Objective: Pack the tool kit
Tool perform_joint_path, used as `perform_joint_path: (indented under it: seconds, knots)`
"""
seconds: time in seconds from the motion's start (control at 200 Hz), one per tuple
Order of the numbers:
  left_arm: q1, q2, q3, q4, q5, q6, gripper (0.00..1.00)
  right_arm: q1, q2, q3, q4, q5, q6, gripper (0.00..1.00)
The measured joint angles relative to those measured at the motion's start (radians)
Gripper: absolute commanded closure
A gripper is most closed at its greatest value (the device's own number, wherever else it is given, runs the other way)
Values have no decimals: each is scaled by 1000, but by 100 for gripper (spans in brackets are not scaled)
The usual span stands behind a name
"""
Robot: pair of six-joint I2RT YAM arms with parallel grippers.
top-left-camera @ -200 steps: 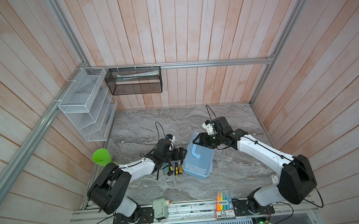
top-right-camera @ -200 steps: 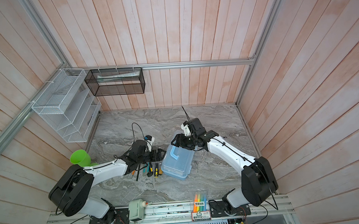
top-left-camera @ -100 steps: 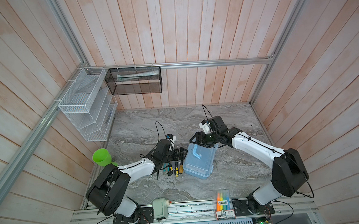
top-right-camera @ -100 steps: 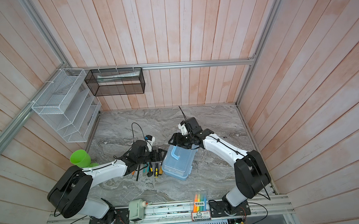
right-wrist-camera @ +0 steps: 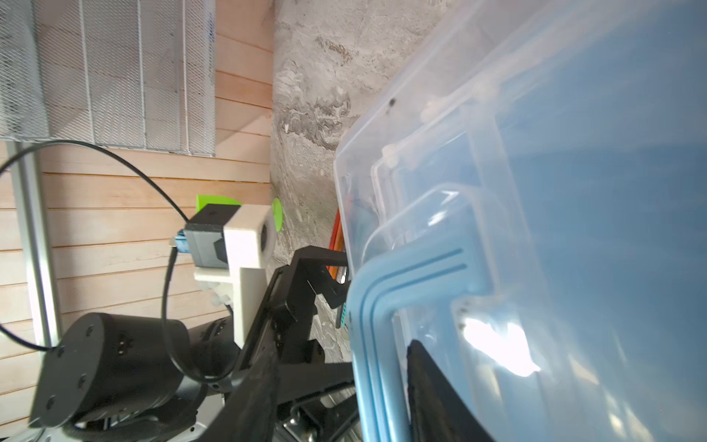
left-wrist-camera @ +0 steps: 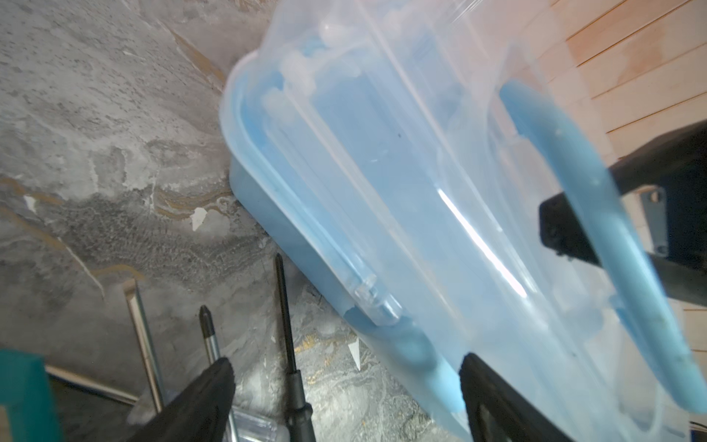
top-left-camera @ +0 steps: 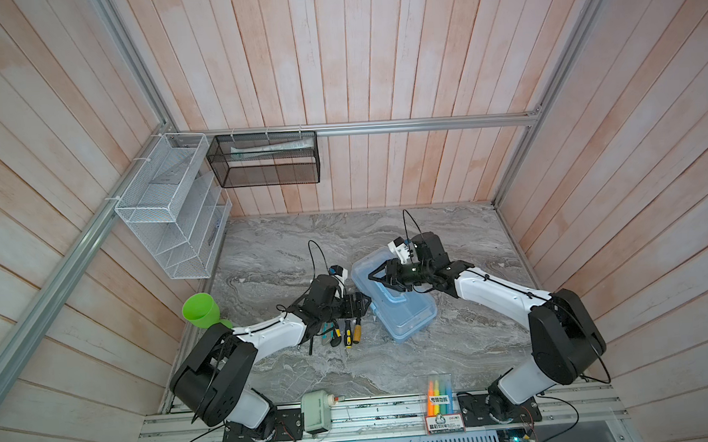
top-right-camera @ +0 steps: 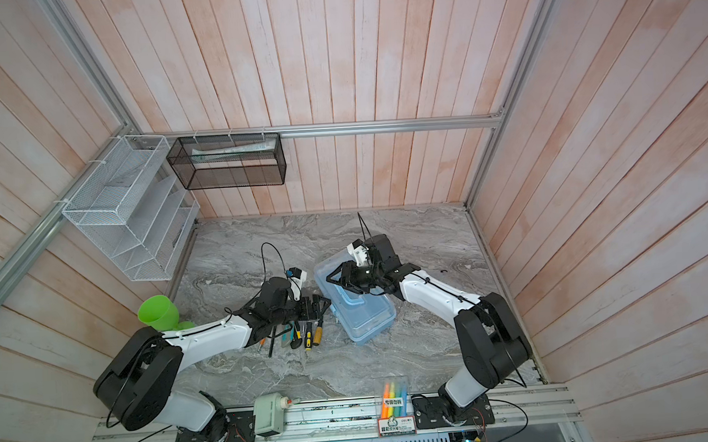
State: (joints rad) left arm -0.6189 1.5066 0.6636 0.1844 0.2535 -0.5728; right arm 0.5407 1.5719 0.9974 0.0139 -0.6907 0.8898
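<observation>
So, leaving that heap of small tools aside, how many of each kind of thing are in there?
Robot arms: 2
Wall baskets, white and black: 2
Blue plastic case: 1
Green cup: 1
Highlighter pack: 1
Pale box on the front rail: 1
Total: 8

You'll find print in one spot only: the pack of highlighters (top-left-camera: 439,396) at about 6 o'clock on the front rail, seen in both top views (top-right-camera: 393,402). Its label carries dark characters on a white band and a white strip below, but they're too small to read.
</observation>
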Motion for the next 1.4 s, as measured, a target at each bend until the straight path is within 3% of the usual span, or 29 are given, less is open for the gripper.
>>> perform_joint_path:
  seconds: [0.245,0.45,0.635,0.815,0.975,1.19,1.4]
  knots:
    - [-6,11,0,-13,0,2,5,-16,-14,-24,124,-67,58,55]
    - [-9,26,46,-13,-14,16,5,-74,-114,-98,196,-123,105,55]
    - [-8,28,66,-13,-34,28,5,-112,-176,-111,140,-105,64,53]
    - [14,28,68,-31,-53,31,5,-66,-190,126,-275,164,-230,47]
    - [47,28,69,-42,-58,30,4,15,-190,302,-462,360,-467,45]
    - [68,27,68,-53,-84,21,4,113,-111,349,-615,543,-649,45]
    - [86,27,69,-39,-100,8,4,161,-6,380,-708,652,-739,48]
